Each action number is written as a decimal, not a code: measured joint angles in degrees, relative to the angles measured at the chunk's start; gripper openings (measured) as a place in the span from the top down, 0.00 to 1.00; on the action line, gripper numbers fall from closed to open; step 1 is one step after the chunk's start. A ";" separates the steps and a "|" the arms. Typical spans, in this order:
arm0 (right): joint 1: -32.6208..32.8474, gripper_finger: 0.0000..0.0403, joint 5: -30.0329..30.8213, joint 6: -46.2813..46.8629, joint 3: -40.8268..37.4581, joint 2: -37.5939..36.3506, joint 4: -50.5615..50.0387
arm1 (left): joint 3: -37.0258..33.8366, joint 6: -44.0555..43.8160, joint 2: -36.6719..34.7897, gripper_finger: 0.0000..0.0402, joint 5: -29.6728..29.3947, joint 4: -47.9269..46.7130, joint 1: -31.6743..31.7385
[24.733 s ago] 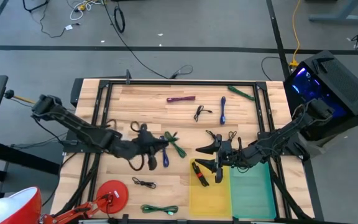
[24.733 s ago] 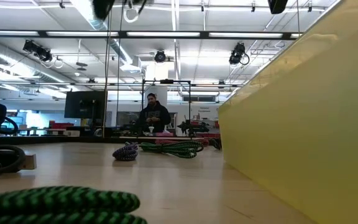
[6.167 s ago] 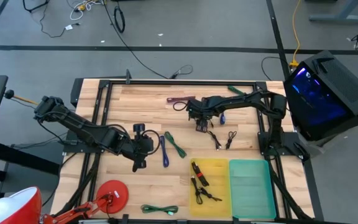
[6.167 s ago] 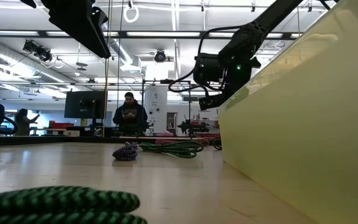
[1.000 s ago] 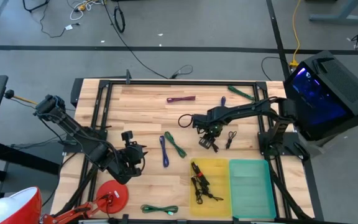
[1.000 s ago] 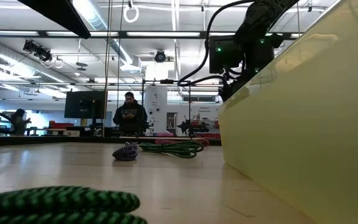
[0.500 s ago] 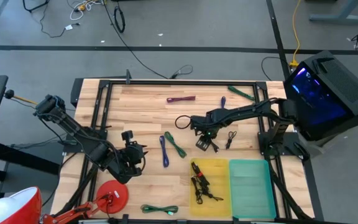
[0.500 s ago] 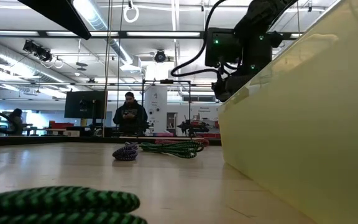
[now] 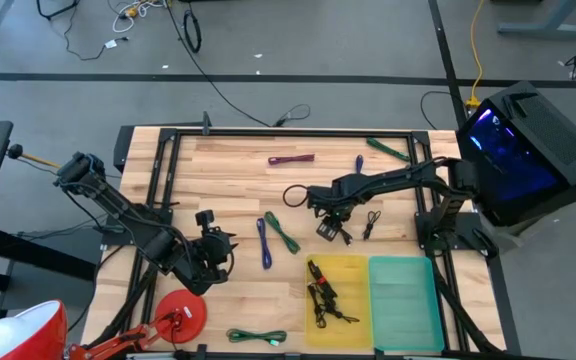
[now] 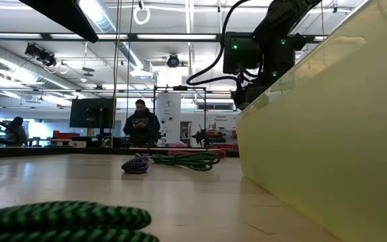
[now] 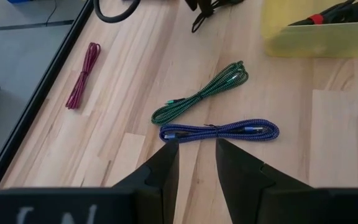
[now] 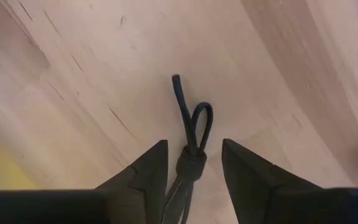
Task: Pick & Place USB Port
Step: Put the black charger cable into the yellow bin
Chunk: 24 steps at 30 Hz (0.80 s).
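My right gripper (image 9: 330,231) hovers over the table's middle, just beyond the yellow bin (image 9: 353,272), and is part open around a small bundled black cable (image 12: 194,121). That yellow bin holds a few dark cables (image 9: 323,295). In the low view my right gripper (image 10: 250,91) shows above the bin's wall (image 10: 328,134). My left gripper (image 9: 213,262) is open and holds nothing. It hangs above the table's left near part and faces a blue cable (image 11: 219,131) and a green cable (image 11: 201,93) lying flat on the wood. My right gripper has the black cable bundle between its two open fingers (image 12: 145,177), not yet held. The tied waist (image 12: 191,164) sits in the gap, and the loop end (image 12: 199,118) sticks out past the fingertips. The bundle lies on the table.
A green bin (image 9: 405,300) stands right of the yellow one. Loose cables lie about: black (image 9: 371,220), blue (image 9: 359,175), maroon (image 9: 291,158), green (image 9: 388,148) at the far right, and green (image 9: 256,337) at the near edge. A red disc (image 9: 181,310) lies near left.
My right gripper, part open around the black cable, has shifted toward the table's far edge, away from the yellow bin. The left arm has moved lower and opened its gripper.
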 joint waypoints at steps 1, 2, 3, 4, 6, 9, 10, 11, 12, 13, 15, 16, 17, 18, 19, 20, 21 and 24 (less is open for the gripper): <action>0.00 0.62 0.06 0.00 0.00 0.01 -0.20 | 0.00 0.00 -0.02 0.72 0.00 0.00 0.00; 0.00 0.62 0.05 0.03 0.00 0.02 -0.34 | 0.00 0.00 0.00 0.72 0.02 0.00 0.00; 0.00 0.62 0.01 0.17 0.00 0.02 -0.36 | 0.00 0.00 0.00 0.72 0.03 0.00 0.00; 0.03 0.62 0.01 0.20 -0.12 0.02 -0.13 | 0.00 0.00 0.00 0.72 0.08 0.00 0.00; 0.04 0.62 0.01 0.44 -0.88 0.02 0.33 | 0.00 0.00 0.00 0.72 0.09 0.00 0.00; 0.04 0.62 0.01 1.04 -2.58 0.04 1.35 | 0.00 0.00 0.00 0.72 0.09 -0.02 -0.02; 0.04 0.62 -0.01 1.26 -3.23 0.04 1.96 | 0.00 0.04 -0.01 0.72 0.10 -0.02 -0.02; 0.04 0.62 0.12 1.31 -3.80 0.04 2.14 | 0.00 0.04 0.00 0.72 0.09 -0.02 -0.02; 0.04 0.62 0.52 1.37 -4.28 0.04 2.17 | 0.00 0.04 0.00 0.72 0.09 -0.02 -0.02; 0.04 0.63 1.04 1.75 -4.67 0.04 2.21 | 0.00 0.04 0.00 0.72 0.09 -0.02 -0.02; -0.06 0.66 2.17 2.97 -5.33 0.04 2.32 | 0.00 0.07 -0.02 0.72 0.03 -0.04 -0.02; -0.16 0.70 2.48 3.11 -5.51 0.03 2.48 | 0.00 0.07 0.00 0.72 -0.09 -0.04 -0.02; -0.33 0.74 2.32 3.08 -5.69 0.00 2.55 | 0.00 0.07 -0.01 0.72 -0.19 -0.03 -0.02; -0.53 0.81 1.86 2.96 -5.81 -0.04 2.49 | 0.00 0.07 -0.01 0.72 -0.23 -0.03 -0.02; -0.75 0.88 1.55 2.51 -5.84 -0.07 2.39 | 0.00 0.09 -0.02 0.72 -0.28 -0.04 -0.02; -1.01 0.93 0.86 1.83 -5.84 -0.13 2.45 | 0.00 0.09 -0.01 0.72 -0.46 -0.04 -0.01; -1.35 0.95 0.19 1.52 -5.84 -0.14 2.53 | 0.00 0.10 -0.02 0.72 -0.91 -0.06 -0.02; -2.55 0.95 -2.04 1.71 -5.70 -0.13 2.50 | 0.00 0.11 -0.02 0.72 -1.91 -0.06 -0.02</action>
